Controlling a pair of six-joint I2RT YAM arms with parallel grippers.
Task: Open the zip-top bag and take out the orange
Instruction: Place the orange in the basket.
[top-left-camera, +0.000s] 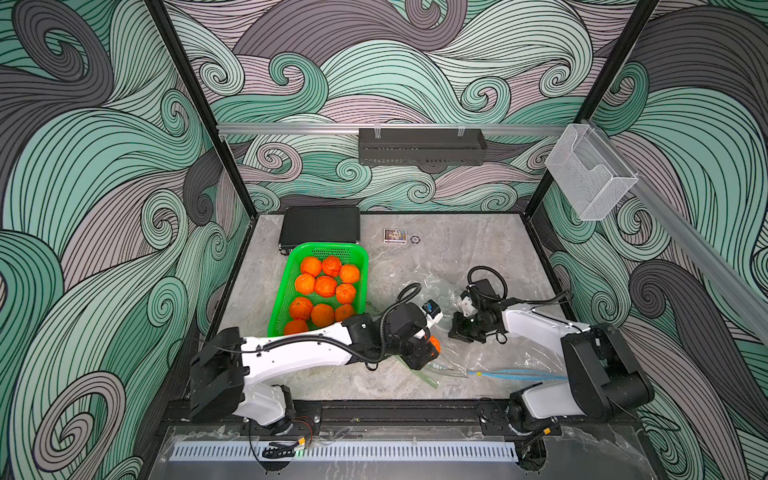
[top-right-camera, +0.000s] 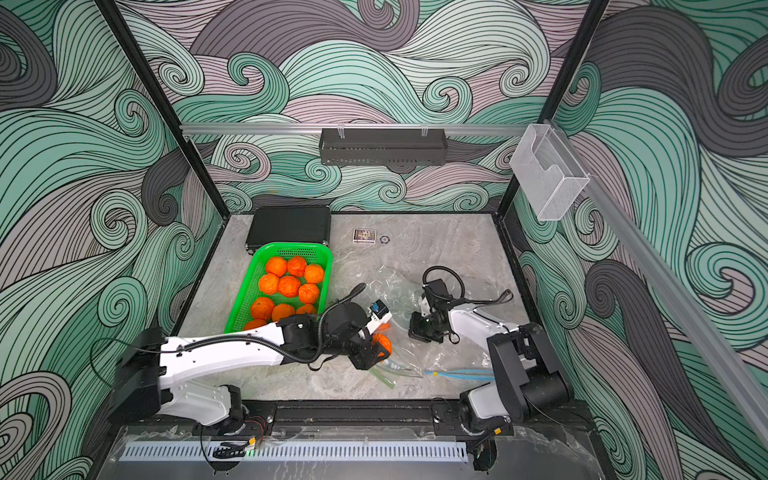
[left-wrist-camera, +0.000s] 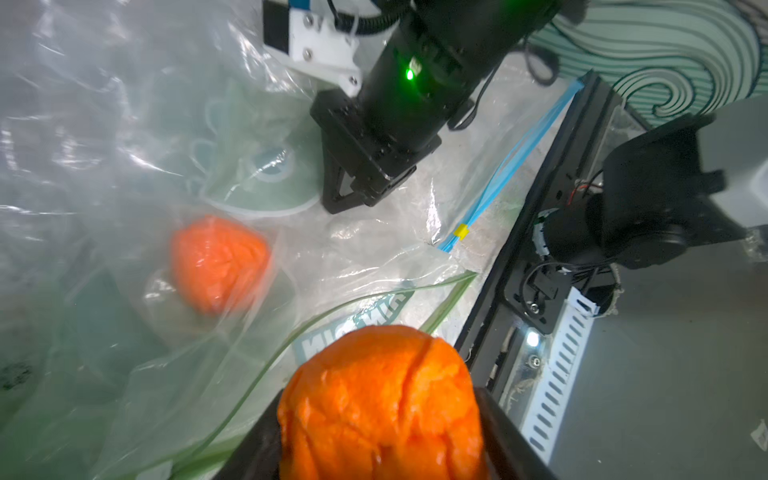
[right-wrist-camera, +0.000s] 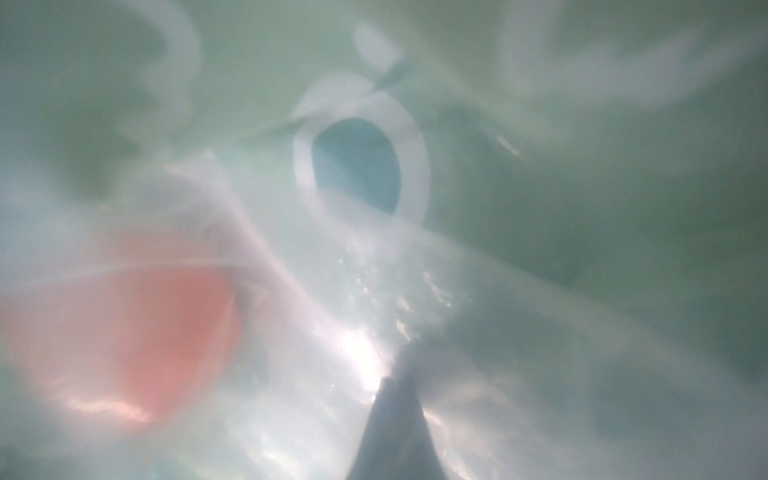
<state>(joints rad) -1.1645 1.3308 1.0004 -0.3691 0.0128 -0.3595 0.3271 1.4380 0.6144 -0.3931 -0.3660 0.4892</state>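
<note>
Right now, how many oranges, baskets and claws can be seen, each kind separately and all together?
oranges: 12 (10 in basket, 1 in left claw, 1 in bag)
basket: 1
claws: 2 (left claw, right claw)
total: 15

Basket (top-left-camera: 332, 250) left of bag (top-left-camera: 511, 361)
</note>
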